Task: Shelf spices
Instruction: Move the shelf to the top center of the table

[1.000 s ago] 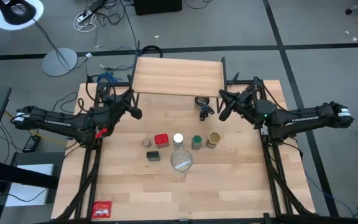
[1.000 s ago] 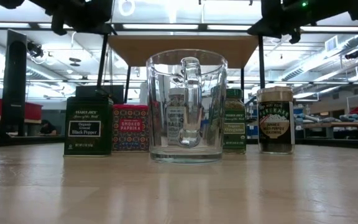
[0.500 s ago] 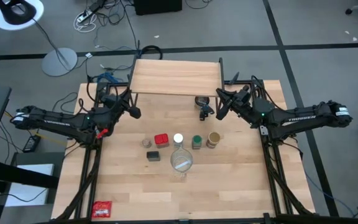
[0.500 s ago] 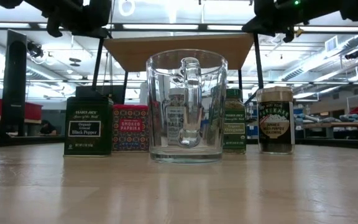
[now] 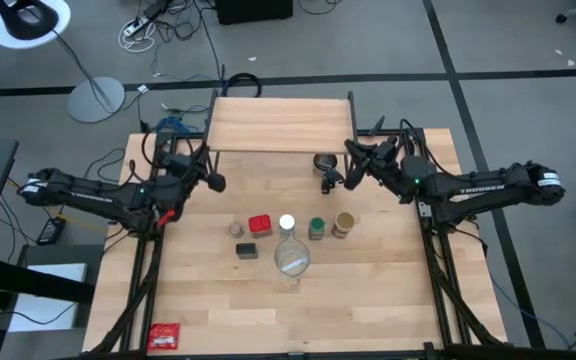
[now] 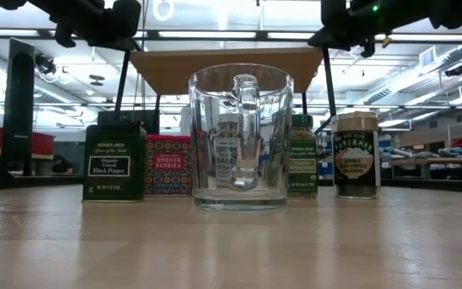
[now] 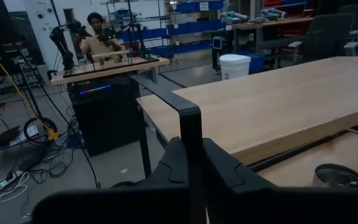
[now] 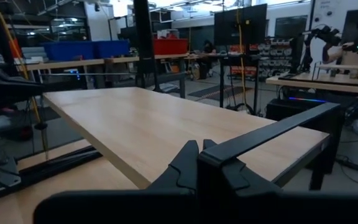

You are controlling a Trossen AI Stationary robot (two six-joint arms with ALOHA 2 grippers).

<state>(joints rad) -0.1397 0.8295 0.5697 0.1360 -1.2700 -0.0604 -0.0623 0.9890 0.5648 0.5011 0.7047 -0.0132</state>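
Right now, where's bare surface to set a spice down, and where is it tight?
The shelf top is entirely bare. The tabletop is open between the glass pitcher and the red packet, and along its right side. It is crowded mid-table, where the spices cluster around the pitcher.

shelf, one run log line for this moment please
left hand: shut on black shelf leg | right hand: shut on opposite leg | light wood shelf: held both ends | spices: on table

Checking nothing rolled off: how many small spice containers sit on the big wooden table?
6, in a loose row mid-table: tiny brownish jar, red tin, dark green tin, white-lidded clear jar, green-lidded jar, tan-lidded jar. None on the light wood shelf.
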